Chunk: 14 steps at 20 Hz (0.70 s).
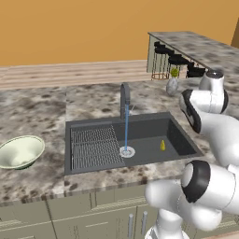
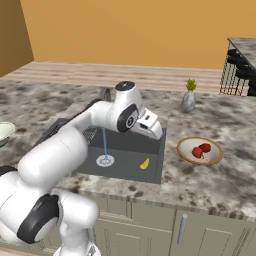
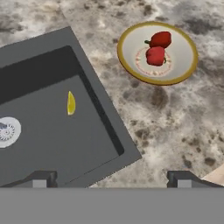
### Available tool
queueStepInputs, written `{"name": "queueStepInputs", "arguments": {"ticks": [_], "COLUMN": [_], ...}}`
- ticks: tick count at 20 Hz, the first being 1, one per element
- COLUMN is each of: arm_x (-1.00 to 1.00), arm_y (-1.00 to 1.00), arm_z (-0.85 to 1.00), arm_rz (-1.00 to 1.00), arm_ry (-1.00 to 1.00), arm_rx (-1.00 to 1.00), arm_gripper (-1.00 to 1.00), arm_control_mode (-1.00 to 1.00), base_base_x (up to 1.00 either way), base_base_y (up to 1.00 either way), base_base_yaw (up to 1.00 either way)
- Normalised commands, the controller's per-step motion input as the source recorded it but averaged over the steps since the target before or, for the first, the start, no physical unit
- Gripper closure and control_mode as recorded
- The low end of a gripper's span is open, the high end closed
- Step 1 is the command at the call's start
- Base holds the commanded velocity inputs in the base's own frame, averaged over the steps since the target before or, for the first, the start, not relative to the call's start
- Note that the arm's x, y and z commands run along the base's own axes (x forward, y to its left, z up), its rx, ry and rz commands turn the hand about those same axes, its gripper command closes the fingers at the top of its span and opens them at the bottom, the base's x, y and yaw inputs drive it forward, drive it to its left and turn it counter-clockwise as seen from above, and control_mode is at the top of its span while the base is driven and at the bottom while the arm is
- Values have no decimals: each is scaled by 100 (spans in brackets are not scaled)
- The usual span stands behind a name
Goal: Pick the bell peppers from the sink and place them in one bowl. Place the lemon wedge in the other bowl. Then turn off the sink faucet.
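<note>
Both bell peppers (image 3: 157,48) sit in the tan bowl (image 3: 183,65). Your fingers (image 3: 111,178) stand spread, empty. The lemon wedge (image 3: 71,103) lies at ten o'clock in the sink (image 3: 43,153); it may slip sideways.

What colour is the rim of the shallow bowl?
The rim is brownish-yellow, clearest in the hand view.

Glossy white rounded arm (image 2: 75,145) segments, black joint rings, grey cap, small dark fingertips (image 3: 41,178).
</note>
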Motion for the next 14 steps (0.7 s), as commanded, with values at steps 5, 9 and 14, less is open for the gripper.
{"name": "queueStepInputs", "arguments": {"ticks": [5, 9, 14], "arm_x": [-26, -11, -1], "arm_y": [70, 81, 53], "arm_z": [0, 0, -12], "arm_rz": [16, 11, 1], "arm_ry": [9, 12, 4], "arm_rx": [1, 1, 0], "arm_gripper": [-100, -100, -100], "arm_control_mode": [-100, -100, -100], "base_base_x": [0, 0, 0], "base_base_y": [0, 0, 0], "base_base_yaw": [0, 0, 0]}}
